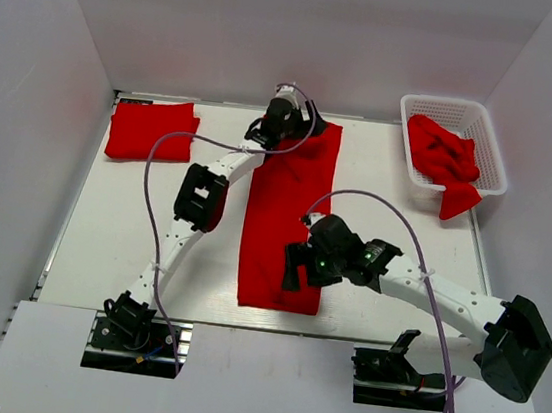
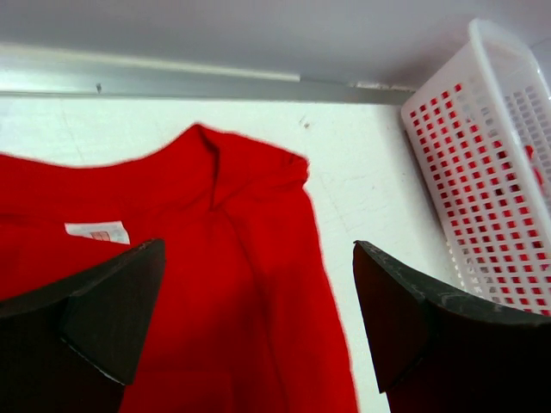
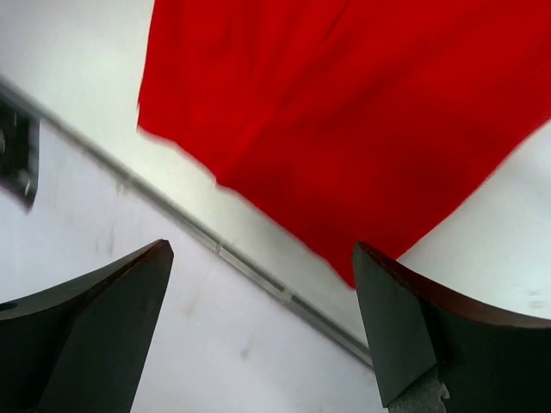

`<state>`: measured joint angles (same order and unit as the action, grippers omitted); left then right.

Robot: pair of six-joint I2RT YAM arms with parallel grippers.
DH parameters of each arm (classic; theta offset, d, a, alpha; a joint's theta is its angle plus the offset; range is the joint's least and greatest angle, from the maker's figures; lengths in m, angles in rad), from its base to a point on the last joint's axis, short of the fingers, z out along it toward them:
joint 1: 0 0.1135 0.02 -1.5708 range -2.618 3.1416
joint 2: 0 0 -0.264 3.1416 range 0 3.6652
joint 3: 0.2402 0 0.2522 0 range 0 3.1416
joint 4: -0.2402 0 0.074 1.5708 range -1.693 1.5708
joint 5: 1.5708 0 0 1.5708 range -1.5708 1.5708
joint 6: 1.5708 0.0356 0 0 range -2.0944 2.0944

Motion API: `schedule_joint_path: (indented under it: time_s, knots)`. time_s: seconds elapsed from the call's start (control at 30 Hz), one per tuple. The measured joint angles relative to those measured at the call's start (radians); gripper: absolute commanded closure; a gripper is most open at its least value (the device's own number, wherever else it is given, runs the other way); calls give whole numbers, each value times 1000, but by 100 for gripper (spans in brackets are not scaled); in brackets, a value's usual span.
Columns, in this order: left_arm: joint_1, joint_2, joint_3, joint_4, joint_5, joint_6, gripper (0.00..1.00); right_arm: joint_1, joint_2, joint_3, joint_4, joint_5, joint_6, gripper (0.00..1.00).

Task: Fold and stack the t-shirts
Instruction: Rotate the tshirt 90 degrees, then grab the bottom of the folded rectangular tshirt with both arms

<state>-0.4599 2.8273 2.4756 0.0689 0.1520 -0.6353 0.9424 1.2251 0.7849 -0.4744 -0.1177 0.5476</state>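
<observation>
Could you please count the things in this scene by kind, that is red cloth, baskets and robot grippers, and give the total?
White basket: 1
Red t-shirts lying outside it: 2 (long strip, folded bundle)
Red heap inside it: 1 (the shirts in it cannot be counted)
Grippers: 2 (left gripper, right gripper, both open)
Total: 6

Left arm (image 1: 200, 197) extended forward, right arm (image 1: 446, 298) bent inward; left jaws, right jaws both gaping.

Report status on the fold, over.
Left gripper, right gripper: jaws open, empty. Strip-folded t-shirt flat mid-table. Folded t-shirt far-left, others in basket. Nothing blocking.
</observation>
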Motion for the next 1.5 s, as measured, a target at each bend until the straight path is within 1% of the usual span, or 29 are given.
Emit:
schedule_joint_path:
  time_s: [0.13, 0.2, 0.27, 0.43, 0.53, 0.63, 0.73, 0.83, 0.97, 1.1, 1.2, 1.33, 1.5]
  knots:
    - [3, -116, -19, -73, -8, 65, 0, 0, 10, 60, 2, 141, 8, 10]
    - [6, -219, -62, -135, -18, 108, 0, -3, 38, 98, 3, 206, 10, 10]
    - [6, -365, -155, -184, -56, 158, 0, -5, 77, 139, 5, 273, 11, 10]
    - [14, -813, -507, -280, -176, 229, 0, -7, 187, 211, 24, 406, 6, 10]
    - [20, -1082, -758, -337, -270, 241, 0, -8, 294, 273, 38, 459, 1, 10]
    - [26, -1308, -1026, -375, -325, 215, 0, -11, 414, 340, 55, 486, -2, 10]
    - [31, -1467, -1268, -447, -362, 157, 0, -13, 523, 396, 60, 505, 0, 10]
    - [25, -1524, -1423, -541, -364, 106, 0, -18, 603, 425, 62, 518, 10, 10]
    - [17, -1530, -1530, -638, -311, 66, 0, -33, 683, 463, 62, 512, 32, 10]
    - [13, -1582, -1616, -711, -269, 37, 0, -61, 742, 533, 74, 509, 37, 10]
    - [13, -1660, -1650, -758, -252, 25, 0, -85, 772, 568, 84, 506, 32, 10]
    - [13, -1737, -1652, -783, -233, 26, 0, -128, 791, 592, 109, 491, 12, 10]
    - [11, -1720, -1652, -799, -171, 60, 0, -161, 795, 603, 123, 447, -50, 10]
